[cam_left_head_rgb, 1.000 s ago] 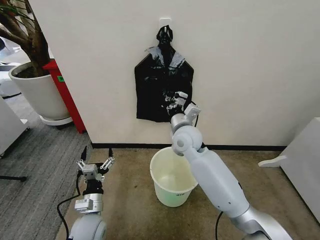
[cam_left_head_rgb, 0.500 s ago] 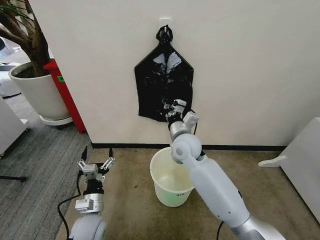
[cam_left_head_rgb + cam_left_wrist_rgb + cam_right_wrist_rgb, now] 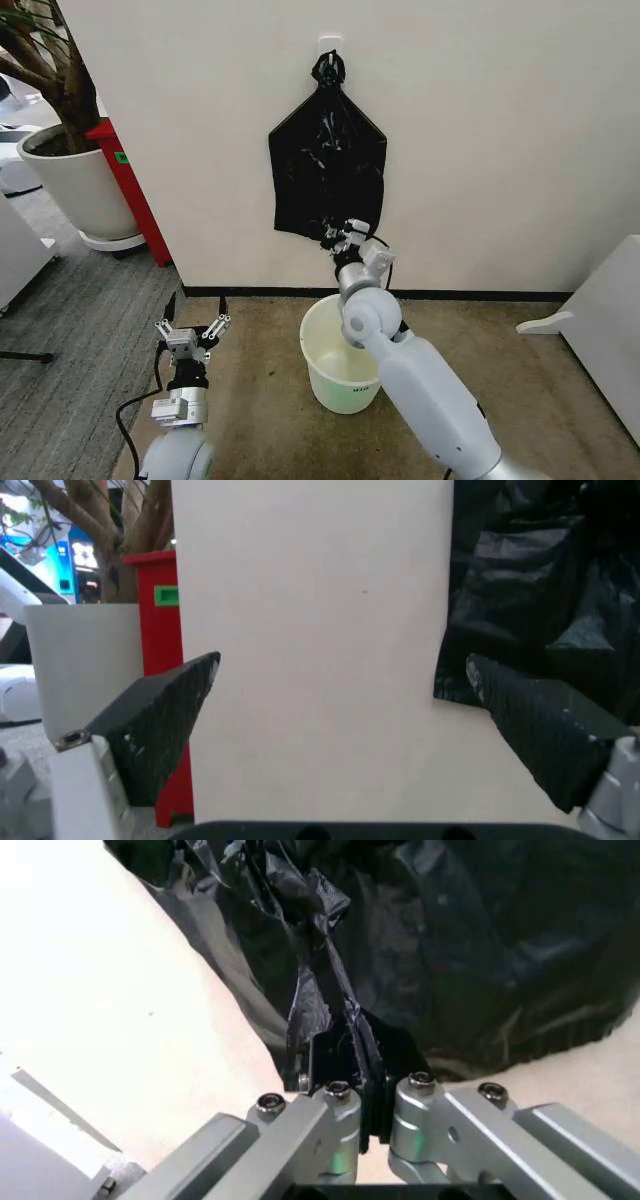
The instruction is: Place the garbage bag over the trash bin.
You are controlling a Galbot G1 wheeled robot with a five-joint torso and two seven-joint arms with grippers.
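Bag (image 3: pixel 328 165) flat against wall (image 3: pixel 500 130), hung by knotted top from hook (image 3: pixel 331 44), lower edge well above floor (image 3: pixel 250 400). Glossy black, crinkled. Right claw (image 3: pixel 338 237) at bag's lower edge, near its middle, raised on outstretched arm above bin (image 3: pixel 343 353). In right wrist view, claw (image 3: pixel 368 1099) pinched tight on a thin fold of bag (image 3: pixel 440 945) film, rest of bag spreading beyond the tips. Bin on floor near wall's base, directly beneath bag, upright, mouth open, nothing inside. Left claw (image 3: pixel 190 335) well above floor, well left of bin, spread wide, gripping nothing; in left wrist view, fingers (image 3: pixel 155 720) far apart, facing wall, bag (image 3: pixel 545 592) off to one side. Planter (image 3: pixel 75 185) and red panel (image 3: pixel 130 190) past wall's left corner.
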